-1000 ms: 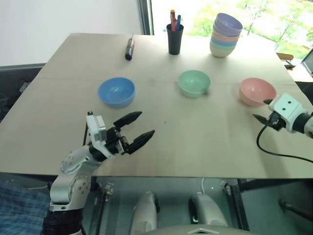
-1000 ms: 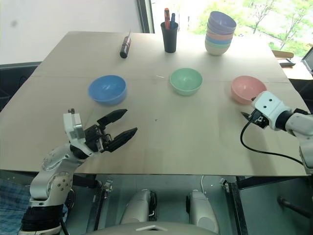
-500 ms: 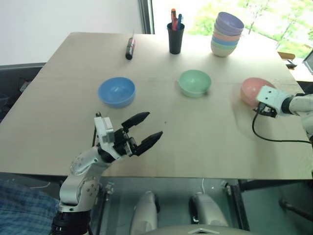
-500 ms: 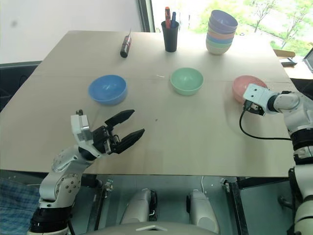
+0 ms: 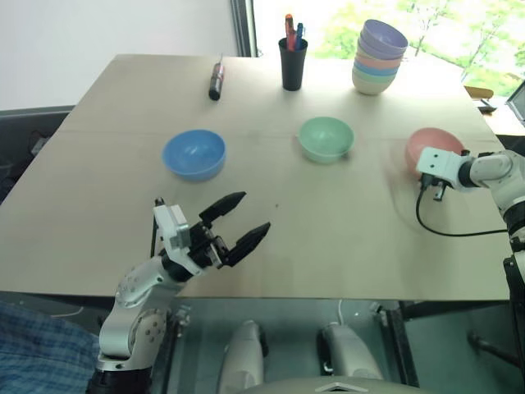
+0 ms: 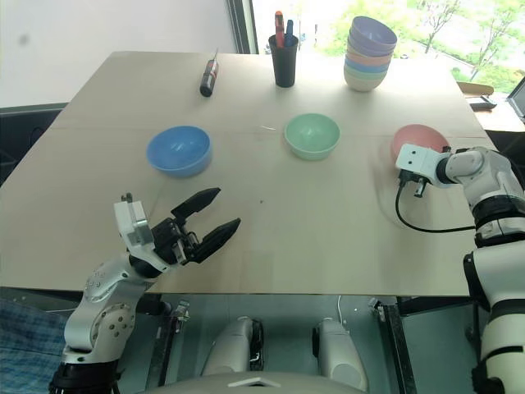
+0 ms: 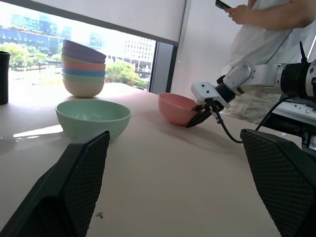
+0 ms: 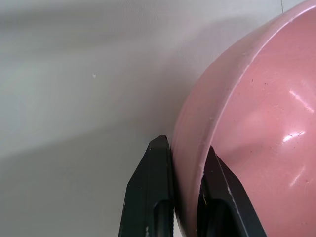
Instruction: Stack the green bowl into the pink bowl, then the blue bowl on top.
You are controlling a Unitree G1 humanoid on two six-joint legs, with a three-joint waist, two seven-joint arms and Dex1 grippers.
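Note:
The pink bowl (image 5: 432,140) sits at the table's right side. My right gripper (image 8: 183,148) is shut on its near rim, one finger inside the wall and one outside; the left wrist view shows this gripper (image 7: 200,117) at the bowl's side. At the middle of the table stands the green bowl (image 5: 326,138), upright and untouched. Left of centre is the blue bowl (image 5: 194,153). My left gripper (image 5: 255,211) hovers open over the near left part of the table, holding nothing and well short of the blue bowl.
A pile of pastel bowls (image 5: 378,59) and a black pen cup (image 5: 293,64) stand at the back, with a dark marker (image 5: 216,82) lying to their left. A black cable (image 5: 447,232) loops below my right wrist. A person (image 7: 269,22) stands beyond the table's right side.
My right gripper has moved forward to the pink bowl's near rim and shut on it. The left arm has stayed about where it was, still open.

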